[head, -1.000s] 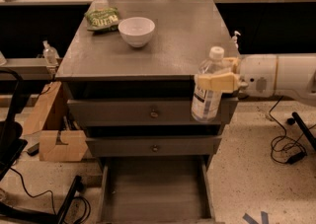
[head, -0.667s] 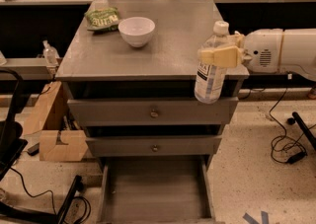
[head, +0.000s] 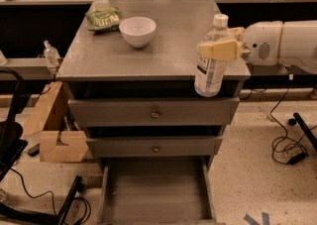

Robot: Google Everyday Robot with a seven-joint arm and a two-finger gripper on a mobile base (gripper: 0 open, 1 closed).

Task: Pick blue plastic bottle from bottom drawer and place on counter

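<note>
While you're hovering by the cabinet's front corner, your gripper (head: pixel 218 49) is clamping the blue plastic bottle (head: pixel 209 73) just under its shoulder. Bottle's hanging upright, cap above the gripper, base dipping below it and under the counter (head: pixel 168 53) edge. Counter's spreading out on the gripper's far side from the arm, w/ a white bowl (head: pixel 137 30) and green packet (head: pixel 103 18) sitting well beyond. Bottom drawer (head: pixel 156 189) is sitting pulled out, well below the gripper.
</note>
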